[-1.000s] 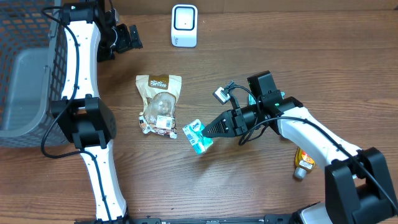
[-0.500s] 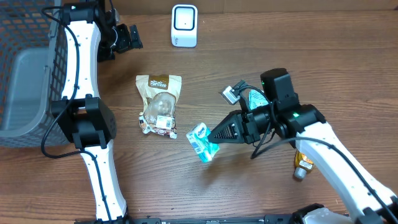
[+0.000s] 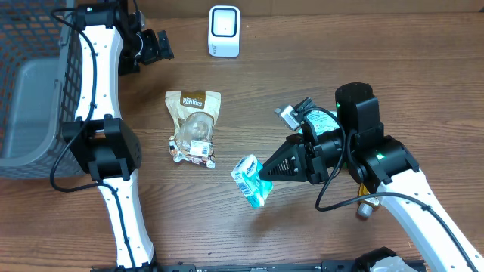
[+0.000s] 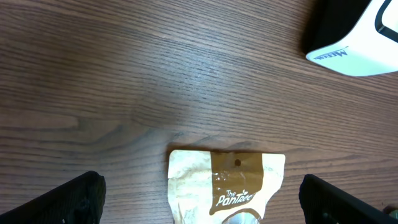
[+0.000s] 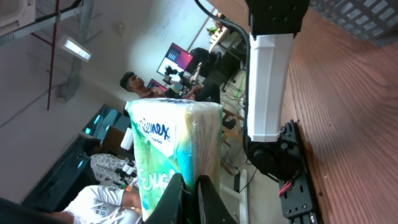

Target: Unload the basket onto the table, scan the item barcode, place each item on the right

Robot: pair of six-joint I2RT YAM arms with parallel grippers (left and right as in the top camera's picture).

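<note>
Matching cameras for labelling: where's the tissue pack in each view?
Overhead: tissue pack low centre, in the right gripper.
Left wrist: not in it.
Right wrist: left of centre, pinched at its bottom edge.
Shared landmark: the wood table, in all three.

A brown snack pouch (image 3: 193, 127) lies flat on the wooden tabletop (image 3: 302, 68), left of its middle, with the printed header toward the back edge and the crinkled, partly clear end toward the front edge. A grey plastic basket (image 3: 30, 45) with slotted sides stands at the left edge near the back-left corner, well apart from the pouch. Toward the front-right corner sits a small amber bottle (image 3: 368, 202), partly hidden, and beyond the table the right wrist view shows a dark-haired person (image 5: 134, 84), a lit monitor (image 5: 176, 59) and a ceiling strip light (image 5: 78, 48).
</note>
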